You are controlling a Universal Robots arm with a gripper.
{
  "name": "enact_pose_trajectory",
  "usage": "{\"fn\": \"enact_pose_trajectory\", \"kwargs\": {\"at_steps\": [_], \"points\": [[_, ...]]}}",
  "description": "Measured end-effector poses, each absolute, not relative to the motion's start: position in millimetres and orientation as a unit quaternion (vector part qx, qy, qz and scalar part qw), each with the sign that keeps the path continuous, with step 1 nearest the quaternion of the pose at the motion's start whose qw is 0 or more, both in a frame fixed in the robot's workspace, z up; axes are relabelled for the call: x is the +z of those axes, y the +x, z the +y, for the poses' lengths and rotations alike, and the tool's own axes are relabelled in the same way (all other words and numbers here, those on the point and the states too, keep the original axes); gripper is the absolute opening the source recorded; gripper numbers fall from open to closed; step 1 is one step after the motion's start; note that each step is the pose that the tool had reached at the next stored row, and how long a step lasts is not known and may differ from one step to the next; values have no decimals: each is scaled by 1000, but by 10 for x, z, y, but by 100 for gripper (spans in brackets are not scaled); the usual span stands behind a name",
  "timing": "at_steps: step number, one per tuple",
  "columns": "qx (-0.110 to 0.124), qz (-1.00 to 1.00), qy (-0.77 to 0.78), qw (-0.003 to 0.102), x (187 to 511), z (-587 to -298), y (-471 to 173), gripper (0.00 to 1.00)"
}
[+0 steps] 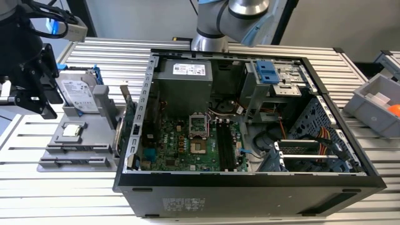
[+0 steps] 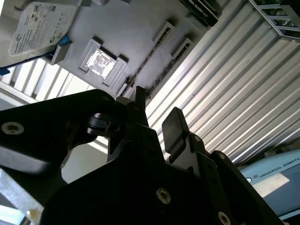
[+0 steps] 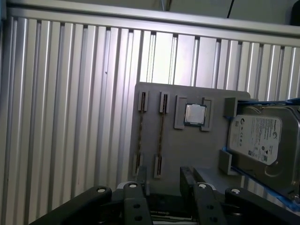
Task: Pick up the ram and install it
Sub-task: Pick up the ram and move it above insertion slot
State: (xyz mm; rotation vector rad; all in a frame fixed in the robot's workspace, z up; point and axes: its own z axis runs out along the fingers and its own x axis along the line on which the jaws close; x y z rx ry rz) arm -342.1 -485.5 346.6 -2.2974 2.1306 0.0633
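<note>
At the exterior view's left, the gripper [image 3: 164, 173] is being held near a gray holder [image 1: 93, 133]; in both wrist views its fingers [image 3: 142, 180] are being shown spread apart, with nothing gripped between them. The ram [image 3: 161, 133] is being carried on edge in the holder's slots, a second stick [image 3: 140, 132] just beside it, then a processor [image 3: 194, 114] and a hard drive [image 3: 262, 140]. Rightward, an open case [image 1: 250, 180] is being borne by the slatted table [image 1: 62, 197].

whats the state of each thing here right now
gripper: fingers open, holding nothing
ram: on edge in grey holder, not gripped
pc case: side open
motherboard ram slots: empty
hard drive: resting on grey holder
processor chip: seated in grey holder recess
</note>
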Motion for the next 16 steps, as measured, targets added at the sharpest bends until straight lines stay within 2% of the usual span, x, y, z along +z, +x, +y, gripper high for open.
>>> {"fn": "enact_pose_trajectory", "kwargs": {"at_steps": [16], "points": [[20,680,-733,4,3381,-4854,-3421,100]]}}
